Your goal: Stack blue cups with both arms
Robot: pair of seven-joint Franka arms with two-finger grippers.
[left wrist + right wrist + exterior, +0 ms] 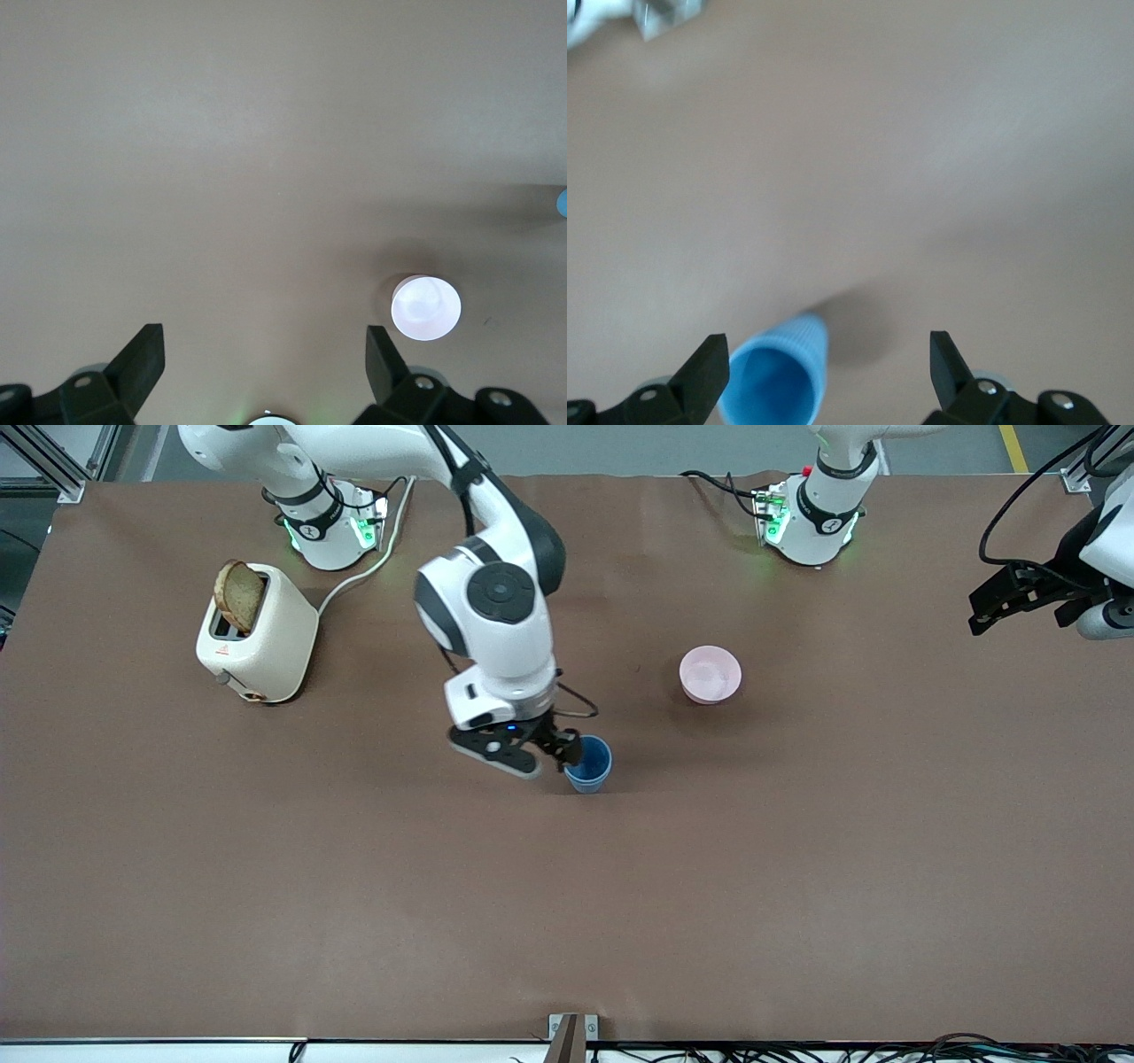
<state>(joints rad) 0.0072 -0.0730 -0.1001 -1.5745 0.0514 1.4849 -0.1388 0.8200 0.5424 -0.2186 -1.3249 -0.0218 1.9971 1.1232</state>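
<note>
I see my right claw point(551, 755) wide open by the blue cup point(588, 764), cup upright mid bench point(797, 886), holding nothing, my left claw point(264, 363) open too, waiting up high over the bench edge, pink bowl point(710, 674) near, toaster point(257, 634) with bread point(239, 595)

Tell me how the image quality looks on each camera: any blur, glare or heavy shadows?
Front view: sharp and evenly lit, soft shadow under the right arm beside the cup. Left wrist view: the pink bowl is washed out nearly white, table slightly hazy. Right wrist view: soft all over, the cup blurred at its edges, a dark shadow next to it.
</note>
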